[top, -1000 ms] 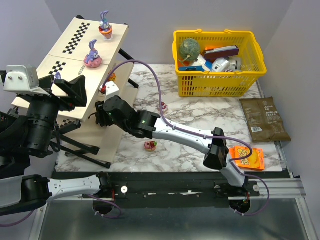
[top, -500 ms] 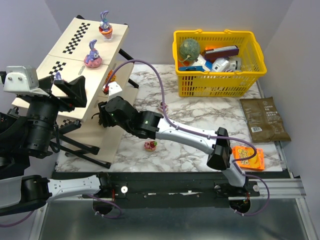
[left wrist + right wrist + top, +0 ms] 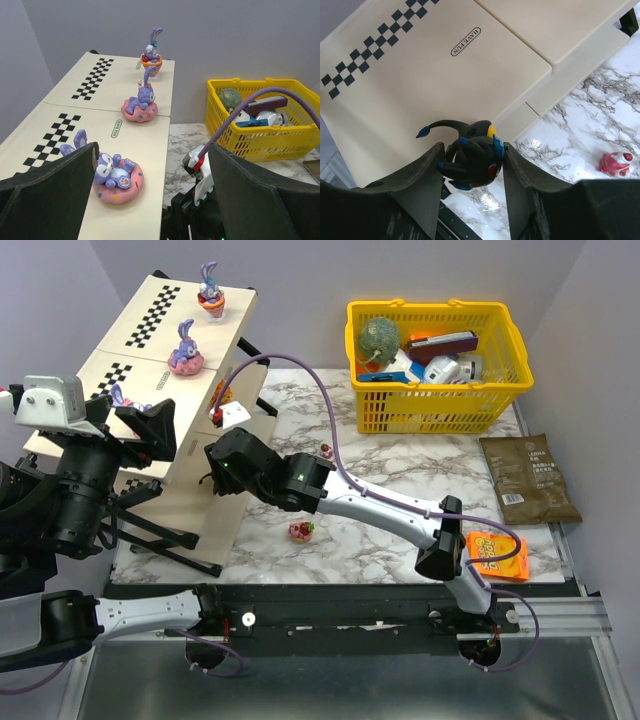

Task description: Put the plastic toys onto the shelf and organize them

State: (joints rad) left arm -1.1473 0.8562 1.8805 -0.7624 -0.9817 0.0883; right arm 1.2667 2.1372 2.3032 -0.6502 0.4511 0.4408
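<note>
The top view looks down from high on the near side of the shelf (image 3: 190, 400), taking it in whole from afar. Both wrist views sit close to the shelf — the left faces up its slope, the right faces one panel. All three share its checkered panels.

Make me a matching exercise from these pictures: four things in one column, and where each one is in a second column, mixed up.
Things:
1. black figurine
2. purple rabbit in orange cup
3. green ball
4. pink toy

Places:
A. in the yellow basket
B. on the marble table
C. held in the right hand
D. on the shelf, top panel

Pairs: 1-C, 2-D, 3-A, 4-B
</note>
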